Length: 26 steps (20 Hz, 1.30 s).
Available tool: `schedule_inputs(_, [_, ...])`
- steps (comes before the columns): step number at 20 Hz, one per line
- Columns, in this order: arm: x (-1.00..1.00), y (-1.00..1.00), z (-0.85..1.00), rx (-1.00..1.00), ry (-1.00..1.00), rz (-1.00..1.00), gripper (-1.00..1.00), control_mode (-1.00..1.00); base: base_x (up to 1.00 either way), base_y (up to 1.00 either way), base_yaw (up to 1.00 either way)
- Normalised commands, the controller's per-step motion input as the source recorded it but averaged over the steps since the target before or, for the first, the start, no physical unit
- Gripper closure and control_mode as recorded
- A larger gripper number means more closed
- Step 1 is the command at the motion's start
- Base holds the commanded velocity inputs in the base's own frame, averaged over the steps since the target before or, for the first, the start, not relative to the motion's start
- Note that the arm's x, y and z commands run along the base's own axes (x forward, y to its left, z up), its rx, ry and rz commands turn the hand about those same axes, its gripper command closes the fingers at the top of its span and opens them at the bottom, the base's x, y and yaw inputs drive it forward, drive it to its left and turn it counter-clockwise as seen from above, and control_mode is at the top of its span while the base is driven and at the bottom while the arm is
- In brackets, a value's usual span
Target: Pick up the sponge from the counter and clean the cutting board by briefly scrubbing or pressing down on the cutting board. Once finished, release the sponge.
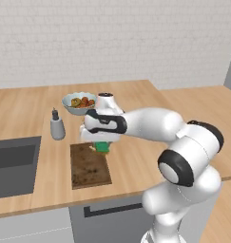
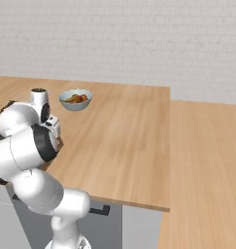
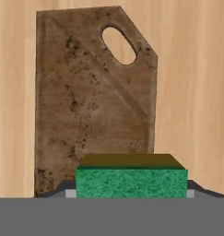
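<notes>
My gripper (image 3: 132, 192) is shut on the green sponge (image 3: 132, 182), whose darker yellowish face (image 3: 131, 160) points away from the hand. Beyond it in the hand view lies the dark brown cutting board (image 3: 92, 101), speckled with dirt, with its pale handle hole (image 3: 119, 45) at the far end. In the left base view the gripper (image 1: 102, 145) holds the sponge (image 1: 103, 147) over the far right corner of the cutting board (image 1: 89, 167) on the wood-grain counter (image 1: 136, 156). I cannot tell whether the sponge touches the board.
A bowl of food (image 1: 79, 102) stands behind the board, and a grey dispenser bottle (image 1: 57, 126) to its far left. The dark grey sink (image 1: 12, 163) is set into the counter at the left. The counter's front edge (image 1: 64, 205) runs just below the board.
</notes>
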Motion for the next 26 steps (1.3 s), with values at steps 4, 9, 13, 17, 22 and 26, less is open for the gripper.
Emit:
schedule_inputs(4, [0.0,0.74,-0.04,-0.02,-0.05,0.0,1.0,-1.0,0.0,0.0,0.0])
schedule_inputs(9, [0.0,0.39,-0.34,0.0,0.0,-0.03,1.0,-1.0,0.0,0.0,0.0])
schedule_inputs(13, [0.18,0.02,-0.2,0.0,-0.01,-0.03,1.0,-1.0,0.0,0.0,0.0])
schedule_inputs(17, [0.23,0.0,0.0,0.0,-0.02,0.0,1.0,-1.0,0.0,0.0,0.0])
schedule_inputs(22, [0.19,0.0,-0.16,0.0,0.04,0.0,1.0,-1.0,0.0,0.0,0.0])
schedule_inputs(26, [0.29,0.14,-0.43,0.02,0.21,0.0,1.0,-1.0,0.0,0.0,0.0])
